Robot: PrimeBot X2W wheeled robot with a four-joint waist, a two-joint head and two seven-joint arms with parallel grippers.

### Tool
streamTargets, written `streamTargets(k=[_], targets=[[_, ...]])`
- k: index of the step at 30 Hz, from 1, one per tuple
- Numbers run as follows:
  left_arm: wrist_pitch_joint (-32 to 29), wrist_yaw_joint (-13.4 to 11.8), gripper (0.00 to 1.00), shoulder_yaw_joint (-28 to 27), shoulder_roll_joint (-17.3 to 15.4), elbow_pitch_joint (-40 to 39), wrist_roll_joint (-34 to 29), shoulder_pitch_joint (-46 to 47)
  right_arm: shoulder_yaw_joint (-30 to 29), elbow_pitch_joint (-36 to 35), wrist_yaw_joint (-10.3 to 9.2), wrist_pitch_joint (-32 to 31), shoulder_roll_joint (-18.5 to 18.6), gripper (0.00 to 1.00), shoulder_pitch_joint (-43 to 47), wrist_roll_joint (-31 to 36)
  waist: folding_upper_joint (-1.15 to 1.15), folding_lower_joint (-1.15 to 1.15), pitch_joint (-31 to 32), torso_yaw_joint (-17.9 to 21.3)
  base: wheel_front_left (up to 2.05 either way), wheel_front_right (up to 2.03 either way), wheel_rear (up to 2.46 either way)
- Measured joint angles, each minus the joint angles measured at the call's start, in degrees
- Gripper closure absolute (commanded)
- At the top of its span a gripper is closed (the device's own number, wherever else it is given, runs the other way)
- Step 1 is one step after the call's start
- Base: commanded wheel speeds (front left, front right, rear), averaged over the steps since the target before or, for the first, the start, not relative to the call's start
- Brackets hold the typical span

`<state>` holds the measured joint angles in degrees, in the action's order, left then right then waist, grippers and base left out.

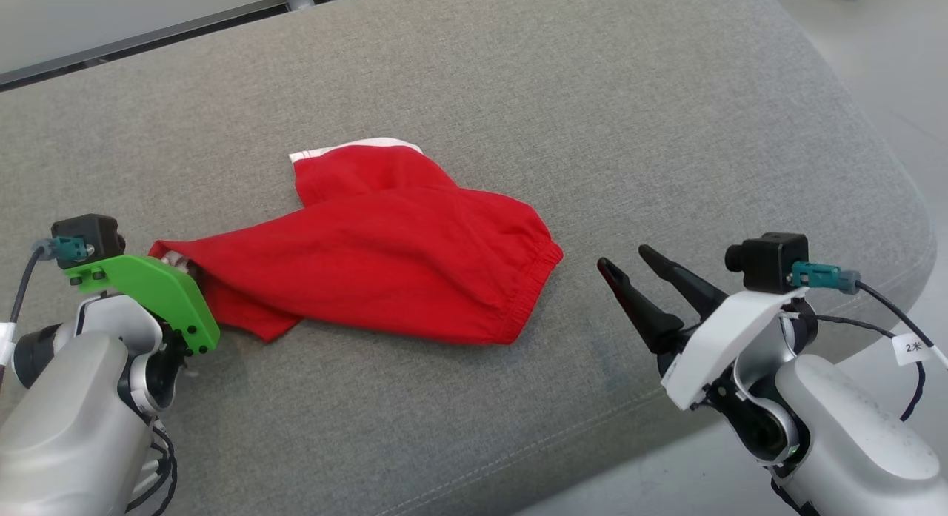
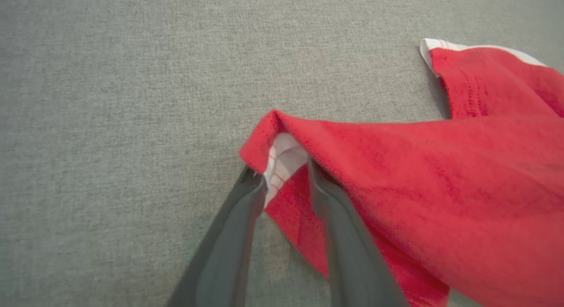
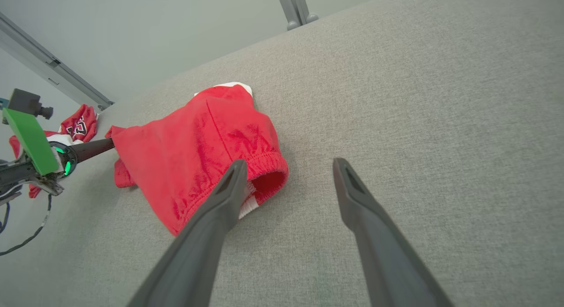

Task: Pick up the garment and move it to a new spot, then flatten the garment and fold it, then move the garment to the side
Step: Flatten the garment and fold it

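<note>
Your left tool (image 2: 284,170) is sitting with its fingers partly parted. A corner of the red garment (image 1: 385,264) is lying loose between them, with white lining showing in the gap and one finger tucked under the red fold. Judging by the slack, it is gripping nothing, which suits cloth that is resting at its spot rather than being carried. From that tool the garment is running off to its right in a crumpled, doubled-over heap on the grey fabric-covered tabletop (image 1: 592,94), and a white-trimmed edge (image 1: 355,147) is lying on the side beyond both tools. Your right tool (image 1: 623,256) is hovering wide open and empty just beside the elastic waistband (image 1: 546,258) without touching it, probably so it is standing ready to take that end. You are likely facing the flattening step. Each tool is needing an opposite end, and because the layers are overlapping, a pinch may be catching both.
</note>
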<state>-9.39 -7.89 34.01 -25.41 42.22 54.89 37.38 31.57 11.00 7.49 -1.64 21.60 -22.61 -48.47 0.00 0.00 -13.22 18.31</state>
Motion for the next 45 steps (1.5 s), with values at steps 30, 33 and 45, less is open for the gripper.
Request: streamTargets(k=[30, 33, 45], targets=[[12.8, -7.5, 0.0, 1.0, -0.9, -31.8, -2.6, -17.8, 19.4, 16.3, 0.01, 13.1, 1.3, 0.21, -3.2, 19.6, 0.0, 0.0, 5.9, -17.8, 0.0, 0.0, 0.0], [14.1, -9.3, 0.0, 0.6, -1.1, -34.6, -3.0, -20.4, 18.7, 17.8, 0.01, 14.9, 0.6, 0.79, -4.4, 21.6, 0.0, 0.0, 6.4, -19.2, 0.0, 0.0, 0.0], [16.6, -12.8, 0.0, -0.4, -1.8, -40.8, -2.5, -27.4, 19.6, 2.5, 0.0, 9.1, 3.4, 1.0, -4.9, 8.3, 0.0, 0.0, 9.5, -19.8, 0.0, 0.0, 0.0]])
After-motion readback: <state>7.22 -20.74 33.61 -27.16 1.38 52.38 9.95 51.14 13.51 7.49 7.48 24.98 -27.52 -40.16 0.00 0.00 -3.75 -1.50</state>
